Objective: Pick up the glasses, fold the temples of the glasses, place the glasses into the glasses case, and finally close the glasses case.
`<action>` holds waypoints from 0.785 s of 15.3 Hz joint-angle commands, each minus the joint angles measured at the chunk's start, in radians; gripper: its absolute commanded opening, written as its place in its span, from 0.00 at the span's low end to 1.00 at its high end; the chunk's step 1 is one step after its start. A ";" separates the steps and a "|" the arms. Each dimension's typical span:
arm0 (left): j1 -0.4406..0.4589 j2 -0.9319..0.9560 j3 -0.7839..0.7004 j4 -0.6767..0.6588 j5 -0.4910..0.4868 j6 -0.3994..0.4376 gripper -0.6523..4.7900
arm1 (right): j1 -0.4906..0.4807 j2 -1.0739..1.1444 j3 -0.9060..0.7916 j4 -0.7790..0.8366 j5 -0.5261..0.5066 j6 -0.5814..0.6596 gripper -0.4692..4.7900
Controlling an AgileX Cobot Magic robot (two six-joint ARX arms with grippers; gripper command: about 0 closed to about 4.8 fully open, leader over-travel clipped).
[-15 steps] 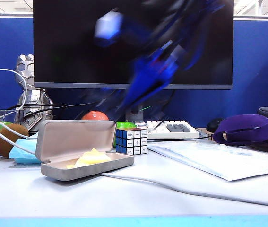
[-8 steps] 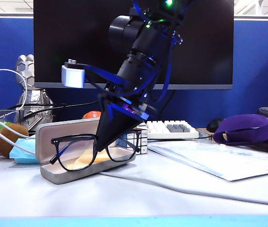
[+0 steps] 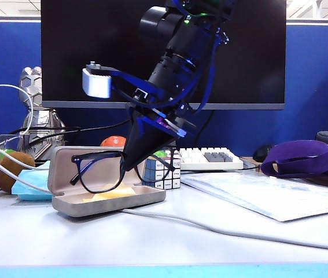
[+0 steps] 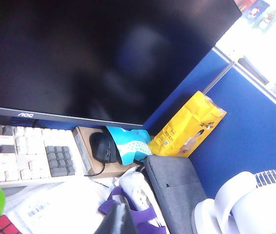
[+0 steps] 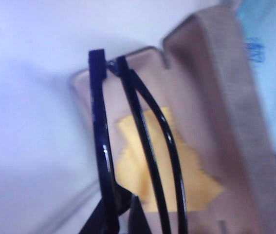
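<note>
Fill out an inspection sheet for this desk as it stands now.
Surface: white table.
Job's things: black thin-framed glasses, temples folded, over the open grey felt case; yellow cloth inside.
Clutter: Rubik's cube, papers, purple strap, white keyboard.
Grippers: right gripper shut on glasses; left gripper not seen.
Cables: white cable.
Surroundings: black monitor, blue partition.
</note>
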 commanded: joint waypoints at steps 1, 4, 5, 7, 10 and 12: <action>0.000 -0.002 0.004 0.006 0.006 0.000 0.11 | -0.001 0.034 0.003 0.078 -0.012 -0.008 0.08; 0.000 -0.002 0.004 0.006 0.006 0.001 0.11 | -0.001 0.079 0.002 0.064 -0.013 -0.008 0.08; 0.000 -0.002 0.004 0.006 0.006 0.001 0.11 | -0.007 0.081 0.002 0.063 -0.014 -0.012 0.08; 0.000 -0.002 0.004 0.006 0.006 0.001 0.11 | -0.008 0.080 0.003 0.057 -0.014 -0.019 0.09; 0.000 -0.002 0.004 0.006 0.006 0.003 0.11 | -0.008 0.071 0.003 0.008 -0.038 -0.019 0.09; 0.000 -0.002 0.004 0.006 0.006 0.004 0.11 | -0.007 0.069 0.003 -0.007 -0.054 -0.019 0.09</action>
